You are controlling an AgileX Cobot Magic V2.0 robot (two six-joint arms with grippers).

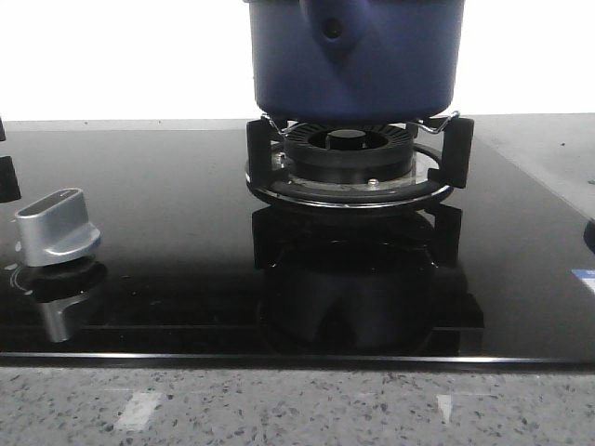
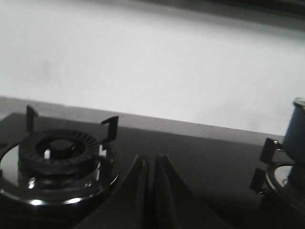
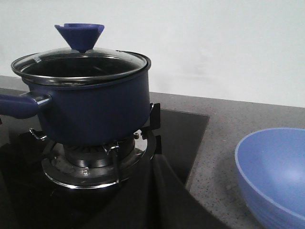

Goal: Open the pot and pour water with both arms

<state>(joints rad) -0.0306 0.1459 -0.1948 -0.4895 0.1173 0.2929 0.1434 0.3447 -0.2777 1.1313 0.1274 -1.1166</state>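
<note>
The pot (image 3: 90, 107) stands on the burner grate (image 3: 97, 164) of the black glass hob (image 1: 167, 242), lid (image 3: 81, 62) still seated. It is dark navy with a smooth matte wall, a glass lid in a metal rim, a blue cone knob (image 3: 79, 36) and a blue side handle (image 3: 16, 105) at 9 o'clock in the right wrist view. Judged heavy if filled, rigid, and slippery on the wall; the lid is fragile. Grasp the knob for the lid and the handle for pouring. A blue bowl (image 3: 274, 174) sits at 4 o'clock on the table (image 3: 221, 138). The left end effector (image 2: 151, 191) is clenched, empty; the right end effector (image 3: 152, 191) likewise appears clenched on nothing.
</note>
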